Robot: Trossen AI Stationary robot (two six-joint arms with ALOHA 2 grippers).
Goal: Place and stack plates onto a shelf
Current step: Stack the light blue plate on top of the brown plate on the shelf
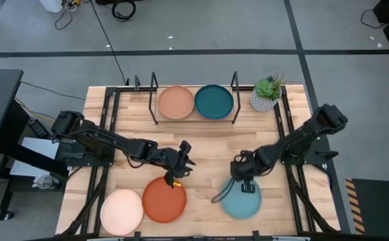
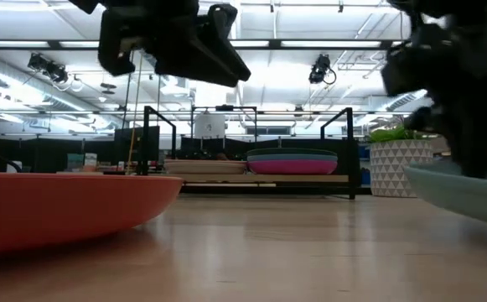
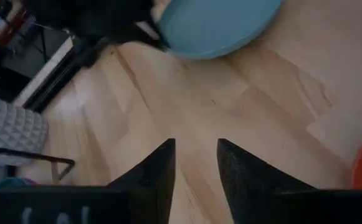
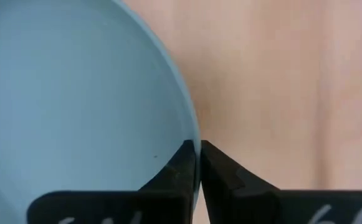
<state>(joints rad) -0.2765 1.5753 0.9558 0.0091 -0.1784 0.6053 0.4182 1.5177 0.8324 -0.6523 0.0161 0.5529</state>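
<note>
While tan plate [image 1: 176, 102] sits on shelf [image 1: 155, 102], dark teal plate [image 1: 213, 102] beside it

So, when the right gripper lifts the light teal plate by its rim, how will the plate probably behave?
The light teal plate looks rigid and thin, so it should probably keep its shape. The right gripper pinches only one edge, so the far side may sag downward. Its smooth surface suggests it could slip.
</note>
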